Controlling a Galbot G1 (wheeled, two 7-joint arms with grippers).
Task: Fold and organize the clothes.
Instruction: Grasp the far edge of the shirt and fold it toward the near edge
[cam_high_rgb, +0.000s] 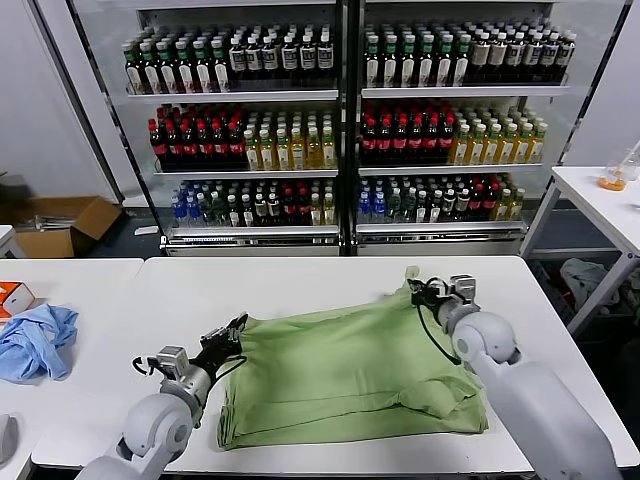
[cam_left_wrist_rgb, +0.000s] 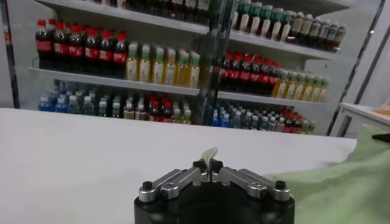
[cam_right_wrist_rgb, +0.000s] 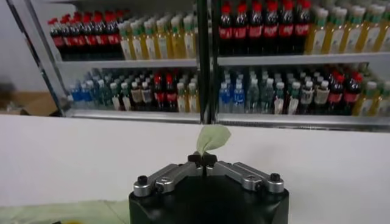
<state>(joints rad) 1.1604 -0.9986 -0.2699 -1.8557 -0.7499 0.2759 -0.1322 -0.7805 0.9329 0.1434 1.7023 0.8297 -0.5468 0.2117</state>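
Now | left gripper (cam_high_rgb: 238, 325), right gripper (cam_high_rgb: 415, 288): each pinching green shirt (cam_high_rgb: 350, 375) | cooler shelves (cam_high_rgb: 340, 95): bottles (cam_high_rgb: 200, 140)

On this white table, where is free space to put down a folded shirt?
Bare tabletop runs along the far edge, between the green shirt and the drink shelves. Another bare patch lies between the shirt and the blue cloth. The middle is crowded: shirt, left gripper, right gripper.

One green shirt (cam_high_rgb: 350, 375), one blue cloth (cam_high_rgb: 35, 340), two grippers: left gripper (cam_high_rgb: 232, 332), right gripper (cam_high_rgb: 418, 289).
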